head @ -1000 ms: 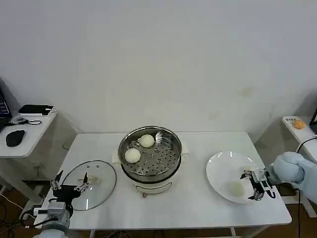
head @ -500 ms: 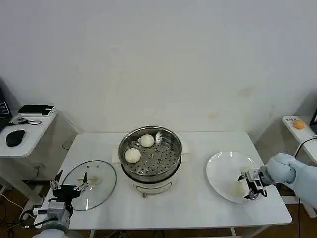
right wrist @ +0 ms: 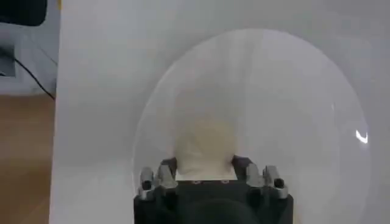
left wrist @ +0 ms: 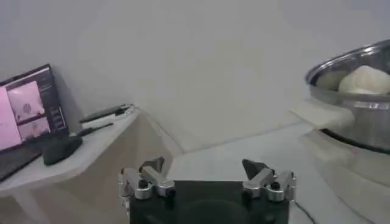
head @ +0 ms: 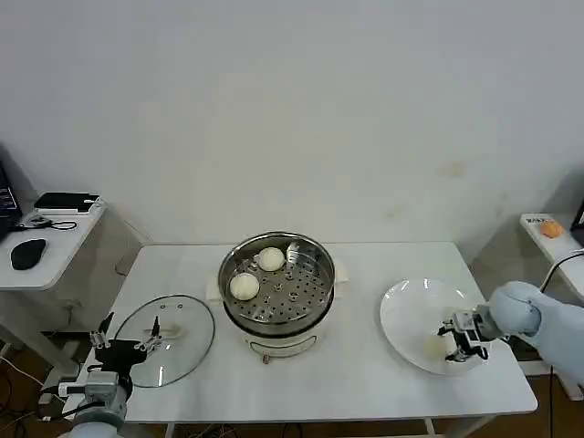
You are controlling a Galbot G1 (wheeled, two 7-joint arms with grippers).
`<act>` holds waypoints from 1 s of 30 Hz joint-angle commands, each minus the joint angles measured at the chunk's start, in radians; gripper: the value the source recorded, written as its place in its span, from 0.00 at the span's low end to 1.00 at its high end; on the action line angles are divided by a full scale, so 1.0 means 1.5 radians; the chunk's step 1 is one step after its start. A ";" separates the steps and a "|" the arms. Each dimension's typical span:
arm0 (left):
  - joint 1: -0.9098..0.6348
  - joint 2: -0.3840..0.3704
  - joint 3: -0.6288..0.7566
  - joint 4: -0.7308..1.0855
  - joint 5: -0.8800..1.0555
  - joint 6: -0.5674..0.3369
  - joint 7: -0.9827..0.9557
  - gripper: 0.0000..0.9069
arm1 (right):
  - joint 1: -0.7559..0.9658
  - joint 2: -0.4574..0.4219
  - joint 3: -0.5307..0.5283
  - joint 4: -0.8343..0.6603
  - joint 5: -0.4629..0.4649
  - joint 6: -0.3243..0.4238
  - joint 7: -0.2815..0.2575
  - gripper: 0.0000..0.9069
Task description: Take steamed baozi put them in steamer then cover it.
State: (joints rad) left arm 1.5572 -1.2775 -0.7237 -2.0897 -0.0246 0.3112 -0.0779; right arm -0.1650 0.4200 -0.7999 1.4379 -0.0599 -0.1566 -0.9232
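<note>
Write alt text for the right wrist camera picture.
The right pincer straddles a pale baozi lying on a round white plate, one finger on each side of it. The plate sits on a white table.

Two baozi (head: 256, 273) in steamer (head: 276, 287), right tool (head: 452, 344) seemingly around plate (head: 424, 312) bun (head: 435, 347)

A lab or office: bare white wall (head: 292, 109), side desk (head: 50, 239) with monitor (left wrist: 27, 112).
</note>
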 commanded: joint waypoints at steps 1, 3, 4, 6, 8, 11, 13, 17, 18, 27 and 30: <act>0.000 0.002 -0.001 -0.001 0.000 0.000 0.001 1.00 | 0.107 -0.004 0.004 -0.011 0.013 0.049 -0.059 0.68; 0.001 0.003 -0.002 -0.002 -0.001 -0.001 0.001 1.00 | 0.146 0.004 0.020 -0.021 0.028 0.056 -0.068 0.68; 0.001 0.004 -0.003 -0.002 -0.002 -0.001 0.001 1.00 | 0.166 0.009 0.027 -0.029 0.036 0.063 -0.070 0.68; 0.001 0.005 -0.005 -0.001 -0.003 -0.001 0.001 1.00 | 0.202 0.026 0.028 -0.040 0.051 0.089 -0.079 0.68; 0.001 0.008 -0.006 0.001 -0.004 -0.002 0.002 1.00 | 0.258 0.042 0.003 -0.046 0.068 0.097 -0.085 0.68; 0.001 0.011 -0.009 0.002 -0.006 -0.003 0.003 1.00 | 0.342 0.081 -0.033 -0.051 0.099 0.100 -0.093 0.68; 0.000 0.012 -0.012 0.002 -0.008 -0.003 0.003 1.00 | 0.389 0.117 -0.058 -0.057 0.124 0.100 -0.087 0.67; -0.001 0.010 -0.015 0.001 -0.010 -0.002 0.003 1.00 | 0.507 0.202 -0.146 -0.043 0.148 0.093 -0.089 0.68; -0.001 0.009 -0.015 0.001 -0.010 -0.002 0.003 1.00 | 0.524 0.222 -0.164 -0.037 0.151 0.093 -0.089 0.68; 0.003 0.001 -0.029 0.005 -0.009 -0.003 0.003 1.00 | 0.528 0.391 -0.245 -0.022 0.156 0.081 -0.072 0.68; 0.008 -0.001 -0.033 0.004 -0.008 -0.004 0.003 1.00 | 0.499 0.447 -0.250 -0.043 0.146 0.091 -0.070 0.68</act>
State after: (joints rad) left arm 1.5664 -1.2799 -0.7703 -2.0840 -0.0380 0.3063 -0.0738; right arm 0.5045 0.8133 -1.0595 1.3933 0.1352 -0.0353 -1.0293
